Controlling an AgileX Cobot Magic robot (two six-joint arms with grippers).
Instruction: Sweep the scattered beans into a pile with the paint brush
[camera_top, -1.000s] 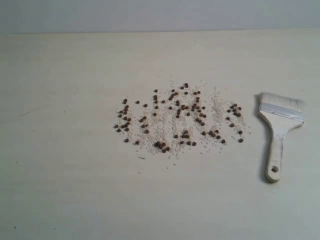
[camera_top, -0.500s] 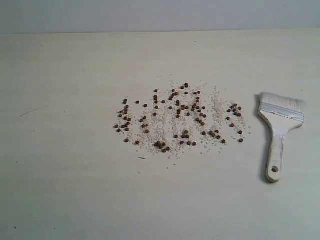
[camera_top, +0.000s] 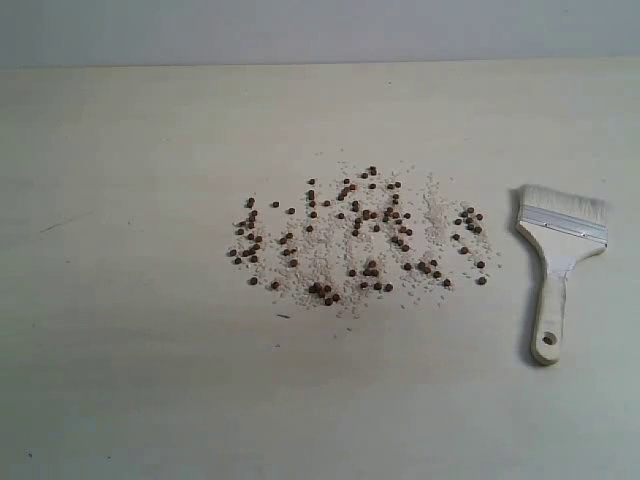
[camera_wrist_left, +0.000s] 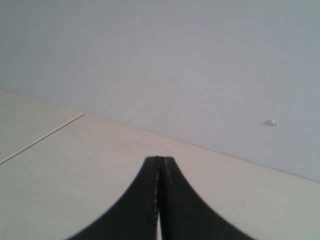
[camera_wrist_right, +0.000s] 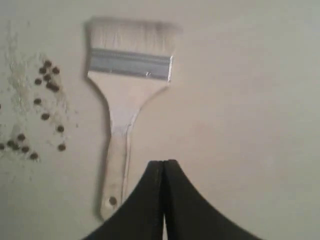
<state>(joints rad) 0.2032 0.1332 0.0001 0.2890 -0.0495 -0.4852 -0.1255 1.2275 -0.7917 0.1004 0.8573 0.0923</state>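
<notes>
Pale table (camera_top: 150, 380) w/ beans (camera_top: 355, 235) scattered mid-table among white grains (camera_top: 437, 212), no pile yet, paint brush (camera_top: 560, 250) flat just right of them, nothing shifted in the last sec; left gripper (camera_wrist_left: 160, 158) & right gripper (camera_wrist_right: 163, 162) pinched closed, empty, the right above the handle, so sweeping hasn't begun.

A robot lab test bench is indicated. A pale wood-grain table (camera_top: 150, 380) is set against a plain grey-white wall (camera_top: 320, 30); 1 paint brush (camera_top: 558, 255) and scattered beans (camera_top: 366, 214) with white grains (camera_top: 435, 215) are laid out on it like a staged trial.
</notes>
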